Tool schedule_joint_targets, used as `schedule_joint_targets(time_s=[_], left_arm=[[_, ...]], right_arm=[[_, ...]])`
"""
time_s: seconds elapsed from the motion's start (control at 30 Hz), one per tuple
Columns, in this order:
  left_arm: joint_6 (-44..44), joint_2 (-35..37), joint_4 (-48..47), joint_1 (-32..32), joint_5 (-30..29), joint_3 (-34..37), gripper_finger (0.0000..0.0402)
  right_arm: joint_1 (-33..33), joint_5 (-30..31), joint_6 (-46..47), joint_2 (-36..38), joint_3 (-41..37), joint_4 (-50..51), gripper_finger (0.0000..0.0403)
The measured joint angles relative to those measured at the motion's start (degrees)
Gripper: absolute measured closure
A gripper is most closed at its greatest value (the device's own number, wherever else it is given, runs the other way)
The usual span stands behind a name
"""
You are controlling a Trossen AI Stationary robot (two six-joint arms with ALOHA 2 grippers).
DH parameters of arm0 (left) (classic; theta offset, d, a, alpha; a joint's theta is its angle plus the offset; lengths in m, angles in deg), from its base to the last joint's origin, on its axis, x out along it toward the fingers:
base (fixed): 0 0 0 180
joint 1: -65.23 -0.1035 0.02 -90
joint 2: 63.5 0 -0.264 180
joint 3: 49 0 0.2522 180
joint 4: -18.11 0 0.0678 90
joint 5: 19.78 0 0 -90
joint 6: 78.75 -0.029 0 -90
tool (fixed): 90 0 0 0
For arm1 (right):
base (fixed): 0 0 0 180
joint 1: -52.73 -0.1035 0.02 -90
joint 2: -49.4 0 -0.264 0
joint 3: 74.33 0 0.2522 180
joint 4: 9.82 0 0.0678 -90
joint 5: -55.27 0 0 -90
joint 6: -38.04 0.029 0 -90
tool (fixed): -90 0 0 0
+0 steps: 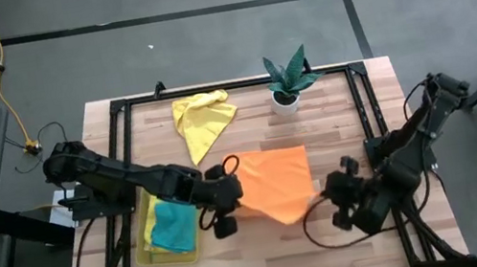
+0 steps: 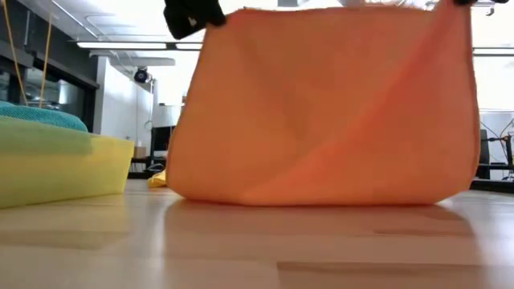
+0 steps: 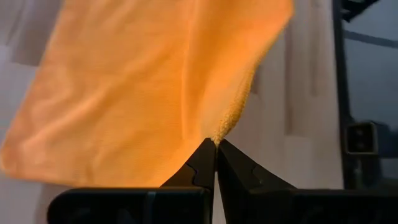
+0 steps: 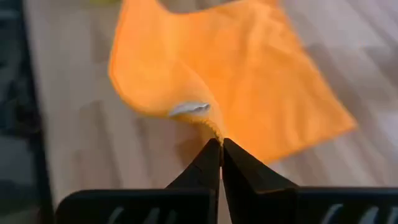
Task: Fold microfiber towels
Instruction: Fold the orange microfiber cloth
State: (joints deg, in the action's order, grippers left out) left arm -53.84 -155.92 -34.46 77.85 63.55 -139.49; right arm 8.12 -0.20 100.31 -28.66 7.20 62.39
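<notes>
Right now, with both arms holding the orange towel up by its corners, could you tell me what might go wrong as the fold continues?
1. Both grips look thin: the left pincer and the right pincer each pinch only the very corner of the orange towel, so a corner could slip free.
2. The towel's lower edge rests on the table; dragging it might bunch the cloth.
3. The yellow tray sits close to the left arm and could be bumped.

No readable text, labels, brands, numbers or signs in any view
</notes>
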Motion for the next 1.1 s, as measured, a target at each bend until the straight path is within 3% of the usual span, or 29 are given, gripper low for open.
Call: schedule_joint_targets(time_s=[0.4,0.93,1.1], left_arm=[[0.38,-0.26,-0.35,-5.07,-14.19,0.00,0.0401],[12.35,-9.04,-1.83,-4.96,-18.62,0.04,0.0401],[15.17,-9.38,-5.36,-5.01,-24.34,0.04,0.0401]], right_arm=[[11.25,1.72,0.76,-5.14,-0.02,8.34,0.0403],[22.05,-5.75,-0.40,-13.27,-0.02,6.42,0.0403],[23.82,-7.35,2.27,-15.89,-0.03,6.85,0.0403]])
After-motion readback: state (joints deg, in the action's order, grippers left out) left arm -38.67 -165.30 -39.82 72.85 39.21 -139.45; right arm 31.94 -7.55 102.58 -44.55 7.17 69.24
